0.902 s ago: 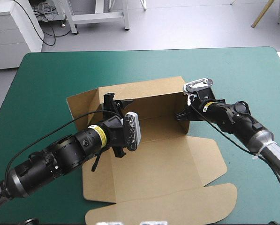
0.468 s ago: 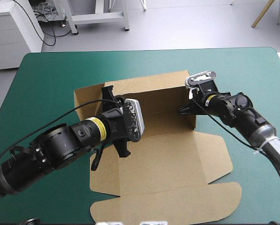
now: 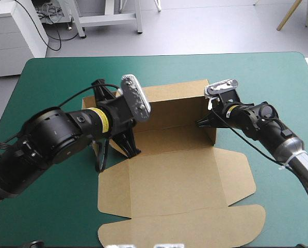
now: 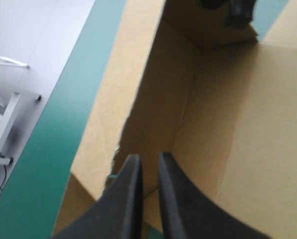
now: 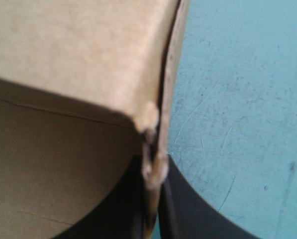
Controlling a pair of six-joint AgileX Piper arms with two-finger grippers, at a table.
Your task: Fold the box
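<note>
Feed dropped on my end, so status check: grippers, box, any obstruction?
Left gripper closing above the box, left end. Right gripper shut on its right wall. Back wall up, front panels flat. Nothing in the way.

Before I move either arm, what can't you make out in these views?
High view: the left arm covers the box's left end, hiding what lies under the left tool.
High view: the right tool's hold on the right end wall sits mostly under its own wrist.
Right wrist view: blurred board fills its left side; the rest of the box is cut off.
Left wrist view: the board beyond the tool is hidden behind its fingers.
</note>
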